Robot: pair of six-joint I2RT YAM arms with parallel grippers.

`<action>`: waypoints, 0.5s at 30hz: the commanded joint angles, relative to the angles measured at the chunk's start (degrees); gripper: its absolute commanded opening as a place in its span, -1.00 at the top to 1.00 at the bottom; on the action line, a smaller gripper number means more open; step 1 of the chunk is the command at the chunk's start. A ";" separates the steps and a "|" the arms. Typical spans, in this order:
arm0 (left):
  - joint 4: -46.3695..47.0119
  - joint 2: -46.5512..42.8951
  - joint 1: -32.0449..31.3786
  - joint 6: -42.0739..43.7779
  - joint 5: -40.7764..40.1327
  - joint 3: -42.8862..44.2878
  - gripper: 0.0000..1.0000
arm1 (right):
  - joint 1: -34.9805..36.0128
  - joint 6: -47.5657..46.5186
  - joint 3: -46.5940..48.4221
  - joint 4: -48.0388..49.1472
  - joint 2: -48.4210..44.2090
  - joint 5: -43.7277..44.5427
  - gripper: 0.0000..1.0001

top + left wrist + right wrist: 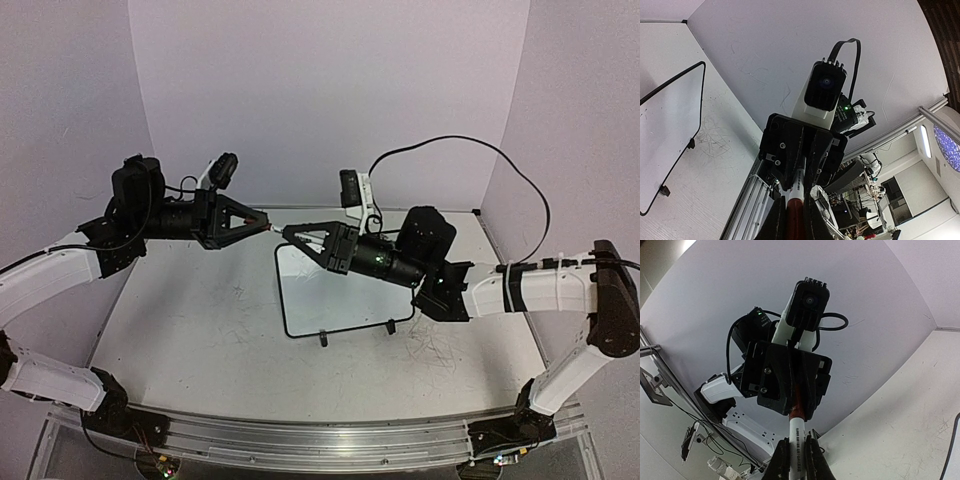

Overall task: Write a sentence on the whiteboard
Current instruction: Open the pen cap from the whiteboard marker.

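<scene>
As left jaws clench the marker's (pixel 272 229) red end (pixel 794 215) and right jaws its barrel (pixel 797 435), uncapping seems intended. The whiteboard (pixel 310 300) lies blank.

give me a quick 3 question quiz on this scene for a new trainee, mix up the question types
1. True or false: the whiteboard already has words written on it.
2. What do the left gripper and right gripper hold between them in the air? A) an eraser B) a marker C) a cloth
3. Fill in: the whiteboard lies mostly on the ___ arm's side of the table.

Key: 1 false, no writing shows on it. 2 B, each gripper is closed on one end. 3 right.
</scene>
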 commanded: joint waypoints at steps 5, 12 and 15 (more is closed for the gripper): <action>0.58 -0.31 3.30 0.84 -1.37 0.72 1.00 | -2.52 -0.64 -6.37 3.49 -6.12 1.07 1.00; -4.55 -0.68 11.21 4.27 3.30 2.13 1.00 | -7.62 -2.34 -17.41 3.49 -14.11 -1.27 1.00; -16.08 -0.22 11.62 11.77 -3.46 4.87 1.00 | -9.59 -3.99 -20.66 0.44 -18.55 -1.33 1.00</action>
